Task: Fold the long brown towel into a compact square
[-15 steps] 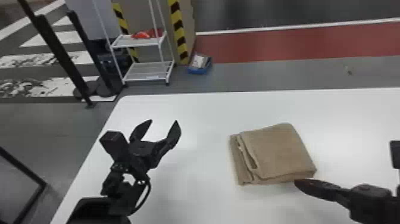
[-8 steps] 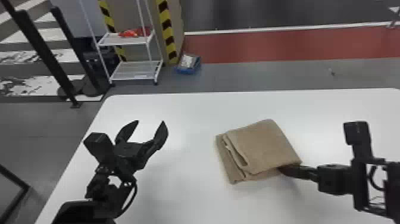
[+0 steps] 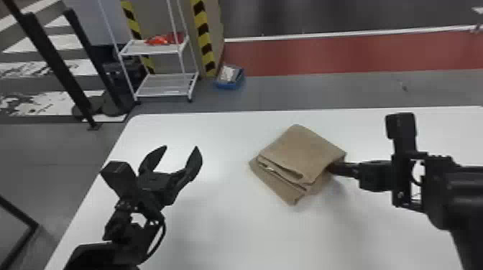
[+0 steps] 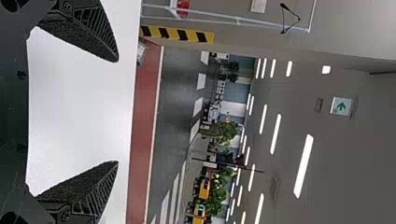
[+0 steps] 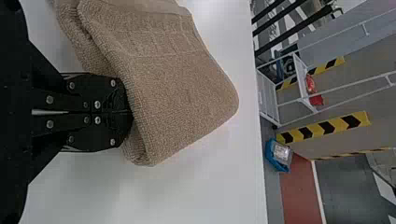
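A white table [image 3: 222, 229] was noted, with a white rack [image 3: 163, 86] found beyond its far edge, at left. A blue bin [image 3: 229, 85] was seen on grey floor [image 3: 294, 89] near a red strip [image 3: 345, 54]. Ceiling lights [image 4: 303, 166] were observed lit.

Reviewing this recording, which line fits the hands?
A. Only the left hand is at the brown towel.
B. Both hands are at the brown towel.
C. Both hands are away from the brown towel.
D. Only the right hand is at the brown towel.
D: the right hand reaches in at the brown towel's right side, while the left hand hangs open, well apart from it.
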Motion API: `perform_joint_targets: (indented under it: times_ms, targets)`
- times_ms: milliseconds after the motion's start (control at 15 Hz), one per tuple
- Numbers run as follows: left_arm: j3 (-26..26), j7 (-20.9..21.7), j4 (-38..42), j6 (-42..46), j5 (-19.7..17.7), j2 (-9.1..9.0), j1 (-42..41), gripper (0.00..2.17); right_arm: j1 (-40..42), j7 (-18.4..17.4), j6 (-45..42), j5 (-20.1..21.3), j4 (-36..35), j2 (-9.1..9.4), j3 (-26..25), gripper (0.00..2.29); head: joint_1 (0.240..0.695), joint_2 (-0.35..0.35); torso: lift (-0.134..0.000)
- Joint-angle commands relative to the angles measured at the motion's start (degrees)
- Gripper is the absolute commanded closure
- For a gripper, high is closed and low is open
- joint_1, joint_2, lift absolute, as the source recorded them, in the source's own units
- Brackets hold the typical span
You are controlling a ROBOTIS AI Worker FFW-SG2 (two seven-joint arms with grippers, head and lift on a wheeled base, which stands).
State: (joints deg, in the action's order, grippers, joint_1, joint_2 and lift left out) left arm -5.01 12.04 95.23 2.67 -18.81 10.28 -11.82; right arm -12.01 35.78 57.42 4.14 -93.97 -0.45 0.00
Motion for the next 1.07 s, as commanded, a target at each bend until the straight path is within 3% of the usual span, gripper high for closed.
perform_joint_targets:
  times_ms: [0, 333, 1000]
  targets:
    - [-0.09, 0.0, -0.05, 0.0, -0.09, 0.0, -0.05, 0.1, -2.93, -1.85, -4.02, 0.34, 4.67, 0.5, 1.32, 2.05, 0.695, 0.166, -0.125]
    - [-0.35, 0.18, -0.66, 0.18, -0.35, 0.0, 0.04, 0.1, -9.35, -5.81, -16.67, 0.43, 16.97, 0.5, 2.73, 2.05, 0.695, 0.167, -0.125]
    - [-0.35, 0.27, -0.05, 0.0, -0.26, 0.0, -0.05, 0.1, -14.98, -5.81, -34.78, -0.8, 31.04, 0.5, 6.59, 2.05, 0.695, 0.183, -0.125]
